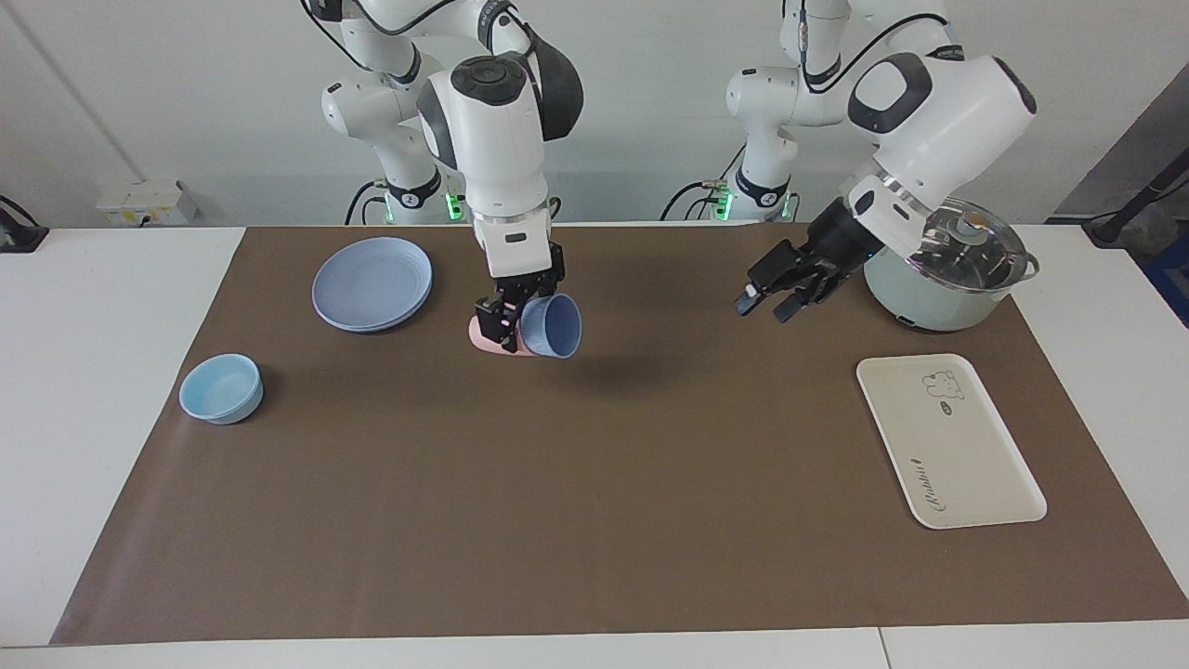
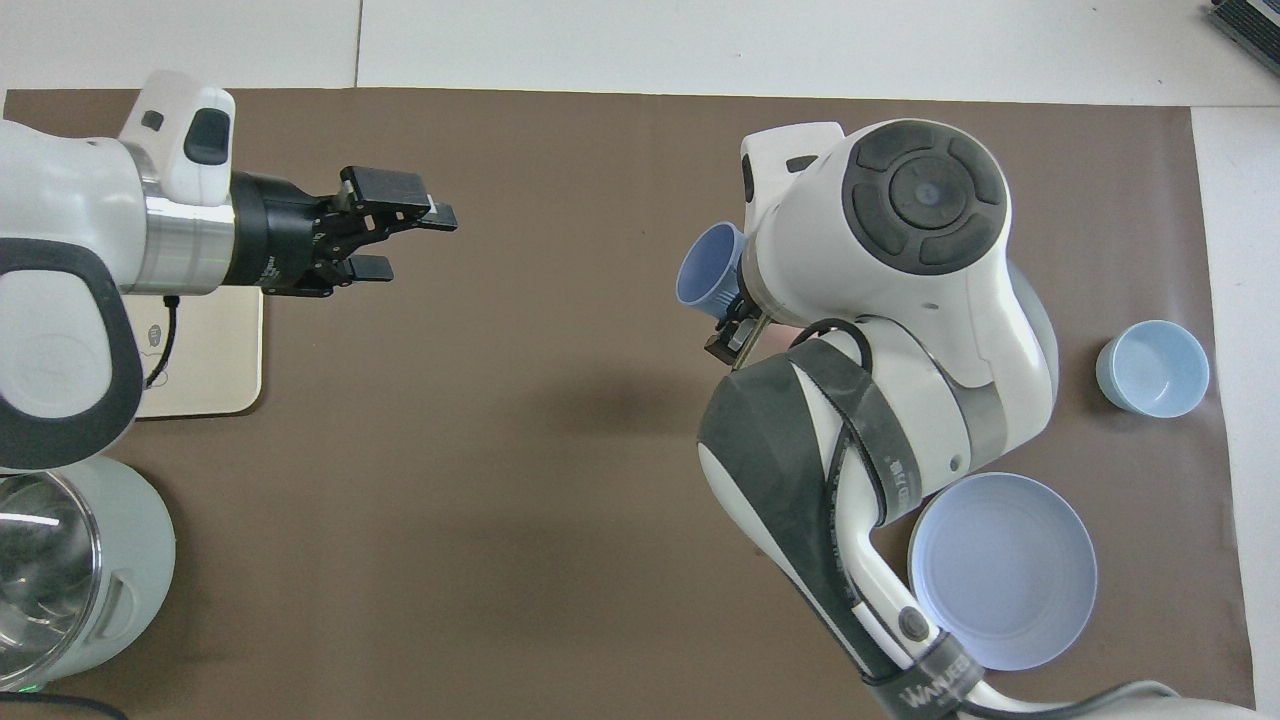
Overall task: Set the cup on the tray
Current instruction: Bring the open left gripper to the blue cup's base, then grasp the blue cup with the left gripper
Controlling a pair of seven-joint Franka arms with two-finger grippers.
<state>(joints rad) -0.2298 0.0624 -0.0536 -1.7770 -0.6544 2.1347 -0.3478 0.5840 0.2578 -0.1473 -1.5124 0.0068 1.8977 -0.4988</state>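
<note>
My right gripper (image 1: 516,314) is shut on the periwinkle-blue cup (image 1: 554,327) and holds it tilted on its side in the air over the middle of the brown mat. The cup's mouth also shows in the overhead view (image 2: 707,265), where the arm hides most of the right gripper (image 2: 733,325). The cream-white tray (image 1: 957,455) with the bear drawing lies on the mat at the left arm's end, with nothing on it; the left arm partly covers it in the overhead view (image 2: 225,345). My left gripper (image 1: 764,305) hangs open and empty over the mat near the tray (image 2: 410,240).
A salmon-pink cup (image 1: 481,336) shows partly by the right gripper. Stacked blue plates (image 1: 372,283) and a light-blue bowl (image 1: 221,388) lie toward the right arm's end. A lidded pot (image 1: 947,279) stands nearer to the robots than the tray.
</note>
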